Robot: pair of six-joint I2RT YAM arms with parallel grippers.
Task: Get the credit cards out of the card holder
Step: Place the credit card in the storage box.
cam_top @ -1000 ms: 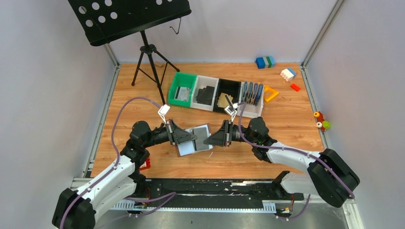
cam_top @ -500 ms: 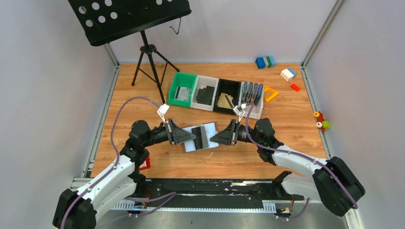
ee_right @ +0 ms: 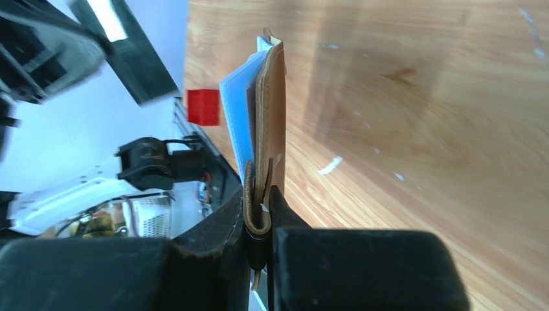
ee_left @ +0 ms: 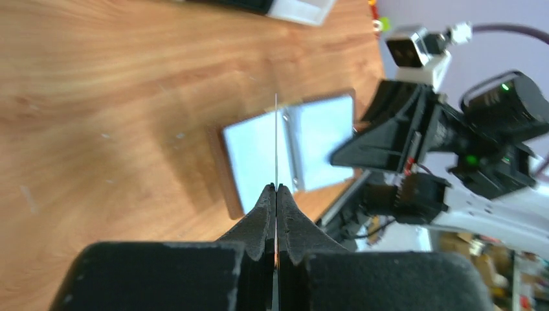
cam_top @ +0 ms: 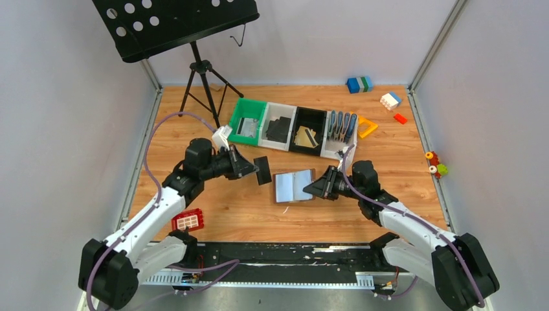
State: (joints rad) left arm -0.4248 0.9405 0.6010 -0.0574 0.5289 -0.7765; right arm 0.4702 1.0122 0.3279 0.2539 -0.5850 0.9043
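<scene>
Two arms meet over the middle of the counter (cam_top: 226,207) in the overhead view. The left fingers (cam_top: 245,170) are pinched shut on a black card (cam_top: 262,170), held nearly flat just left of the card holder (cam_top: 293,186) and clear of it. The card holder is spread open with its grey-blue pockets up, and the right fingers (cam_top: 318,187) are clamped on its right edge.

From the left wrist, the left fingers (ee_left: 262,217) press together on the black card (ee_left: 276,142), seen edge-on as a thin line, with the open card holder (ee_left: 252,155) beyond.

From the right wrist, the right fingers (ee_right: 220,227) are closed tight on the strap end of the card holder (ee_right: 275,110). I cannot tell whether it touches the counter (ee_right: 421,97).
</scene>
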